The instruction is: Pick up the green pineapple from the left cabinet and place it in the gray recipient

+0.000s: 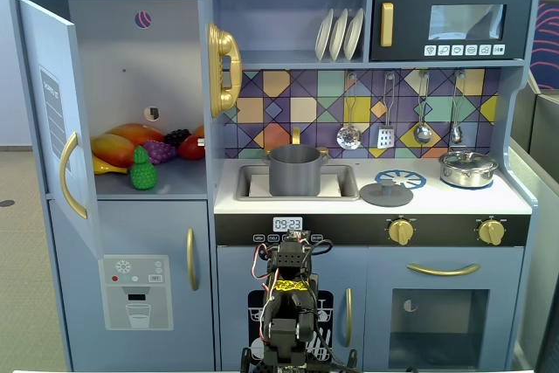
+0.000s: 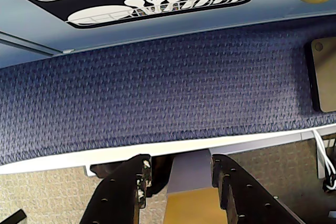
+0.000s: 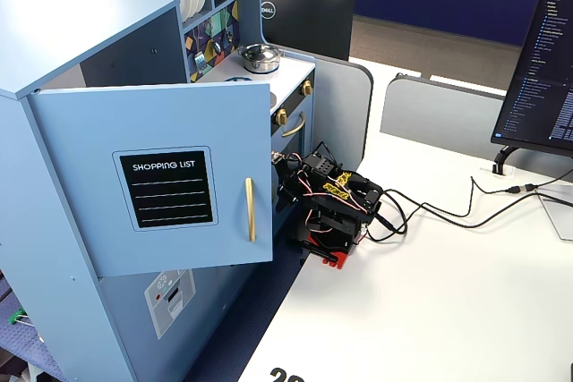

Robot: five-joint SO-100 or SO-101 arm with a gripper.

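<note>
With empty gripper [image 2: 178, 174] fingers apart, the folded arm [image 1: 288, 303] sits low while the green pineapple [image 1: 143, 170] stands in the open left cabinet [image 1: 131, 85].

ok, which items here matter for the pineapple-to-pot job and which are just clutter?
Job items:
- green pineapple, on the shelf of the left cabinet, door open
- gray recipient, in the sink
- gripper, open, empty, folded low

Clutter:
- purple grapes and other fruit
- silver lidded pot
- plates
- hanging utensils
- microwave
</note>
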